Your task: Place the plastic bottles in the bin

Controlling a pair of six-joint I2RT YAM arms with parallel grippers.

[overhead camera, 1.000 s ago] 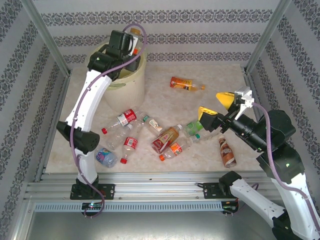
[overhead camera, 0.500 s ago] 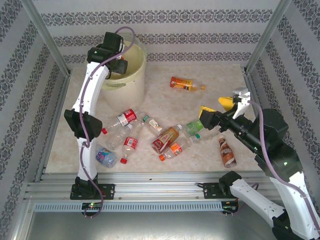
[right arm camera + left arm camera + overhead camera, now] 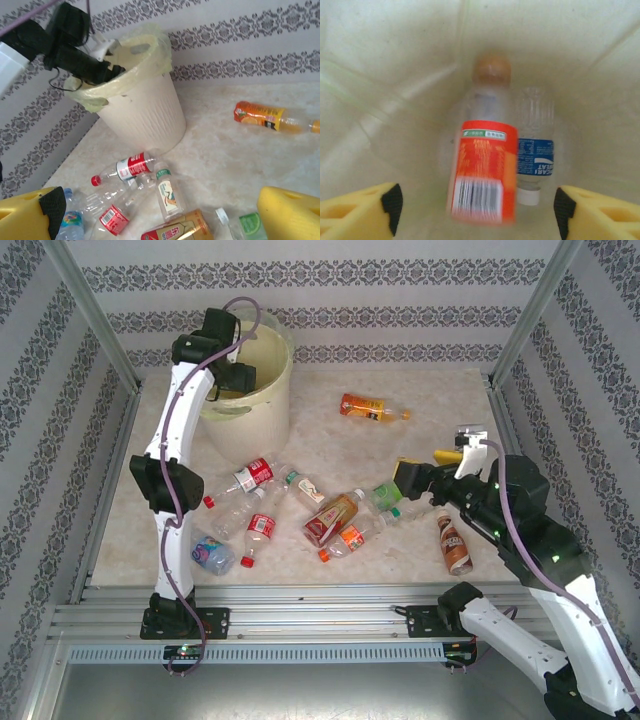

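Plastic bottles (image 3: 305,490) lie scattered on the table (image 3: 330,455), below and to the left of the right claw (image 3: 428,466), and that is the arm that matters next. The right claw hangs with its yellow fingers spread wide and nothing between them, high above the far-right edge of the heap. Closest to it is a green-labelled bottle (image 3: 247,222), under the claw and towards its right finger. A red-and-gold tea bottle (image 3: 175,231) sits right under the middle of the gap. Both seem to lie with their long axis running from one finger towards the other, not across the gap. So I'd guess the wrist has to turn before the fingers can straddle either one by its waist. The lower edge of the wrist picture cuts both off, so I can't be sure of the exact angle.

The left claw (image 3: 479,212) is well away from the heap, at the mouth of the bin (image 3: 270,390), with its fingers apart and gripping nothing. Straight below it in the bin is a red-labelled bottle (image 3: 482,170), blurred, with its cap pointing away from the claw. A blue-labelled bottle (image 3: 535,155) lies just beside it on the right. An orange bottle (image 3: 372,407) lies alone beyond the right claw and a brown bottle (image 3: 455,543) on its near side, both nearer the right arm than the left.
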